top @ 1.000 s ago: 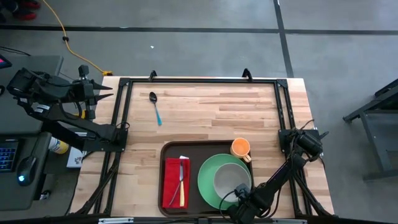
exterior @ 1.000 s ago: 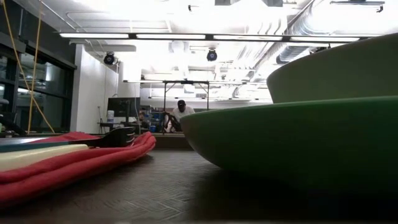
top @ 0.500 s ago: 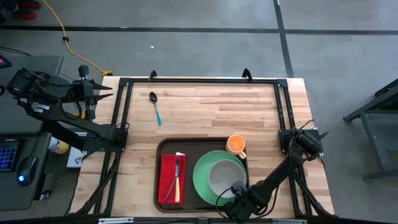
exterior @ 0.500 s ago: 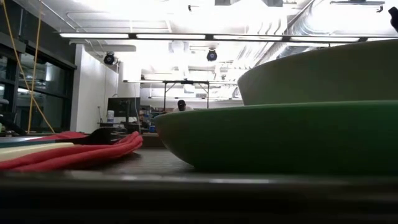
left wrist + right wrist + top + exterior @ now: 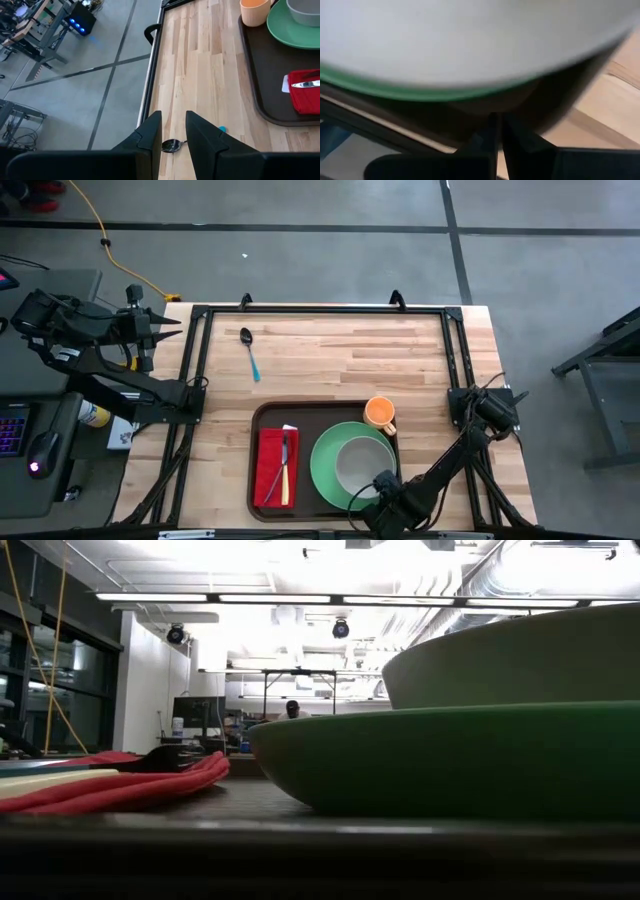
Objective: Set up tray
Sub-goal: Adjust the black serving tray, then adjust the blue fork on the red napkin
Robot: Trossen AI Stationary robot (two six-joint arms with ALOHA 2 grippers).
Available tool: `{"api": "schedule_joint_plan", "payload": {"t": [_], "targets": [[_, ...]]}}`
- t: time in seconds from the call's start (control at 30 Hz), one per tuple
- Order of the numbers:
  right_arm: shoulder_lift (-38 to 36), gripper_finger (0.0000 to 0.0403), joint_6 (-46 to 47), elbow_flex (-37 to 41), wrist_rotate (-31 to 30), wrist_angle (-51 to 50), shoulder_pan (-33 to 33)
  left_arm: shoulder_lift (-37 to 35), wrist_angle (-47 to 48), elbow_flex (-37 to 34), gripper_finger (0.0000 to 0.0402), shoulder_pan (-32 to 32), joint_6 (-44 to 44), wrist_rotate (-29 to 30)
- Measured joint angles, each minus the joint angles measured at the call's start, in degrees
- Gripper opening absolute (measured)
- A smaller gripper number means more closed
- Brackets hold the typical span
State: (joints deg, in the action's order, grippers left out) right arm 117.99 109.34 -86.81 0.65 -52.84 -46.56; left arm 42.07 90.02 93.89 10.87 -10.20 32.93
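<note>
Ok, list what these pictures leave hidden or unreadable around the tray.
- Right gripper: in the high view the arm covers its tip at the tray's near edge; whether it grips the rim is unclear.
- Right wrist view: blurred plate and bowl fill it; the contact point is not visible.
- Low view: the plate and napkin block the cup and spoon.
- Utensils on the napkin: too small in the high view to identify.

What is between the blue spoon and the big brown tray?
Nothing. In the high view only bare wooden table lies between the spoon and the tray.
</note>
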Motion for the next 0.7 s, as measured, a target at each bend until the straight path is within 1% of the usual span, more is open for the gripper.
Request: {"api": "schedule_joint_plan", "payload": {"t": [0.23,0.53,0.6,0.7], "targets": [[-0.13,0.0,-1.46,-6.91,-1.71,-12.09,-0.14,0.0,-0.01,0.0,0.0115,0.01,0.0,0.0],[-0.16,0.0,-5.16,-15.87,-1.96,-17.7,-0.53,0.02,-0.01,0.0,0.0115,0.0,0.0,0.02],[-0.2,0.0,-6.07,-18.78,-3.03,-19.15,-0.7,0.0,0.0,0.0,0.0115,0.01,0.0,0.02],[-0.22,0.0,-7.95,-23.84,-6.82,-21.01,-1.12,0.02,0.0,0.0,0.0115,0.02,0.0,0.02]]}}
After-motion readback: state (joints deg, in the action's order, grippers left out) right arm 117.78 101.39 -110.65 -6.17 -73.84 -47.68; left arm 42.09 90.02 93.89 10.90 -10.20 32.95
